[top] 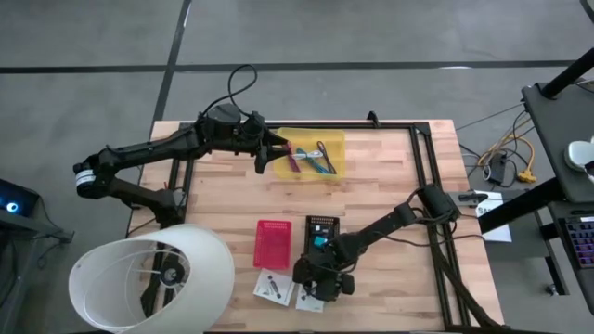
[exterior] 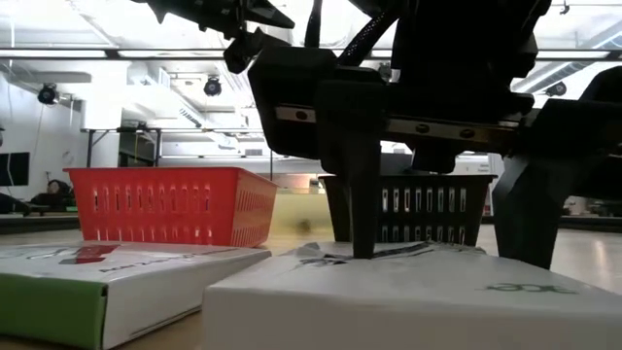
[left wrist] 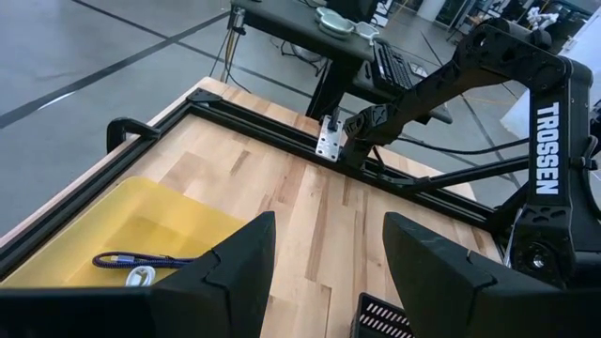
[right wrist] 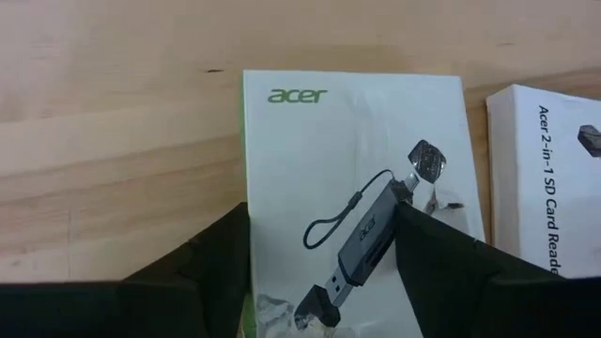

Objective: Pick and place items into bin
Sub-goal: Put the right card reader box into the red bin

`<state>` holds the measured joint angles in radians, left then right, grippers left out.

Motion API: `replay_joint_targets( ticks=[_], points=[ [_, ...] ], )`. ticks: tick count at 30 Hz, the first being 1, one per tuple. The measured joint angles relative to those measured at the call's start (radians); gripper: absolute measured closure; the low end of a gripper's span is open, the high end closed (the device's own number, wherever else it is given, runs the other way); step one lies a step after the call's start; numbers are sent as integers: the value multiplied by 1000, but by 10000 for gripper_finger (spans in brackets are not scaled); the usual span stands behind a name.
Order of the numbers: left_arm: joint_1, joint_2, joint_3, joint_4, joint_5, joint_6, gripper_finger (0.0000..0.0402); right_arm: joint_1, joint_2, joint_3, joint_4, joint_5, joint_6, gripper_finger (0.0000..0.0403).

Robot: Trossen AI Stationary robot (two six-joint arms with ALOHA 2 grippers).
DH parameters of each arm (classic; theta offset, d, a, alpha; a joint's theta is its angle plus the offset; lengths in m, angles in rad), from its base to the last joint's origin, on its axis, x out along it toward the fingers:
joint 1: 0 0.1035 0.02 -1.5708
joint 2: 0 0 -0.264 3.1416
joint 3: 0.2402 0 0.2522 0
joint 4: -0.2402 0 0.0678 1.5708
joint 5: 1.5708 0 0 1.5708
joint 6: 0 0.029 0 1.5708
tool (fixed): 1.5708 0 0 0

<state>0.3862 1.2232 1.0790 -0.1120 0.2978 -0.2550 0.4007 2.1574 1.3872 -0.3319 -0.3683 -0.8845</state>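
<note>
- Surface: a pale wooden tabletop [top: 371,186] with a dark frame along its far and right edges, in an open workshop hall.
- Task's thing: a white acer box [right wrist: 347,178] lies flat near the tabletop's 6 o'clock edge, long axis running from front edge to far edge. A second white box [right wrist: 549,169] lies just beside it.
- Right gripper [exterior: 437,255]: directly above the box, fingers [exterior: 362,194] apart, straddling its short width, tips at the top face. Not visibly clamped.
- Bins: red basket [top: 273,243] and black basket [top: 323,232] sit at 12 o'clock from the box.
- Left gripper [left wrist: 324,268]: fingers apart, hovering at the yellow bin [top: 316,156], well apart. The right arm is nearer.
</note>
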Motion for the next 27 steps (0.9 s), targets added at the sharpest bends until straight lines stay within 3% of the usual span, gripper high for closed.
replay_joint_targets(
  ticks=[27],
  points=[
    [0, -1, 0, 0, 0, 0, 219, -2, -43, 41, -75, 47, 59, 199]
  ],
)
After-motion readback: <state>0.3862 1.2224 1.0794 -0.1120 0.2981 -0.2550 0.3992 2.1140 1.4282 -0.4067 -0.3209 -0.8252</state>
